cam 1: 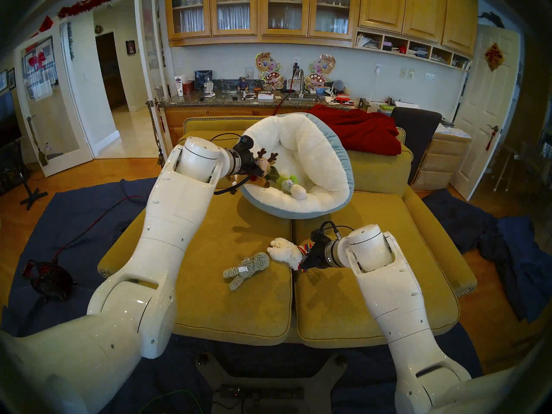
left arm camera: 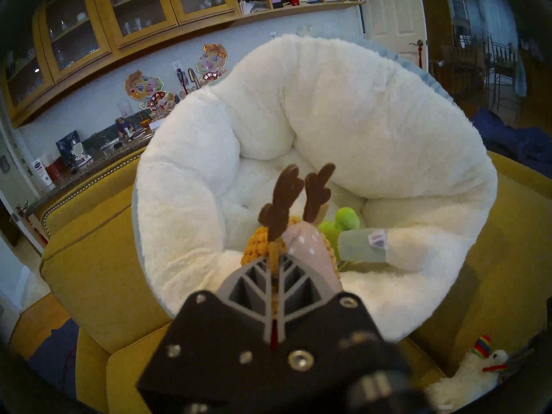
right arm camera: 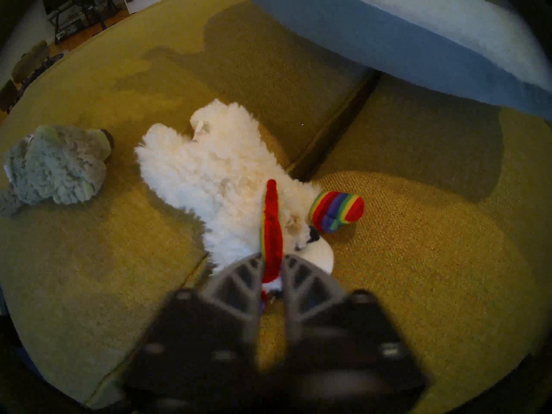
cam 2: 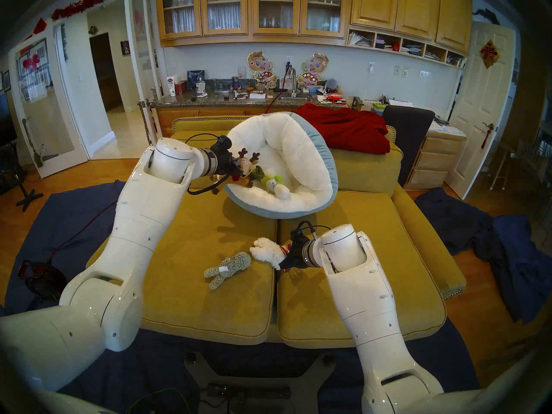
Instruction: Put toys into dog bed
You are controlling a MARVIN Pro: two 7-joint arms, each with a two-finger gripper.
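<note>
Head stereo left shows, from left to right, the left pincer (cam 1: 259,169) pinching the brown reindeer (cam 1: 263,168) at the near-left rim of the dog bed (cam 1: 316,153), which sits tilted against the sofa back; the left wrist view shows the jaws pressed together on the toy's neck, its antlers pointing into the white plush hollow. Already lying inside are the lime-green cactus (cam 1: 283,180) and the green-and-white leek (cam 1: 295,190), touching each other. Lower down on the yellow tabletop (cam 1: 209,300) of sofa cushions, the grey fuzzy animal (cam 1: 245,269) lies loose, just beside the white llama (cam 1: 283,249). Furthest right, the right pincer (right arm camera: 273,262) is closed on the llama's rainbow collar, with the body apparently resting on the cushion seam. All these toys look light, soft and floppy, so they will likely sag and swing from a pinch; a narrow part such as a collar, neck or limb should give firmer purchase than the fluffy body, where pile may slip. Nothing appears fragile, and dropping into the bed's deep cushion should be harmless.
</note>
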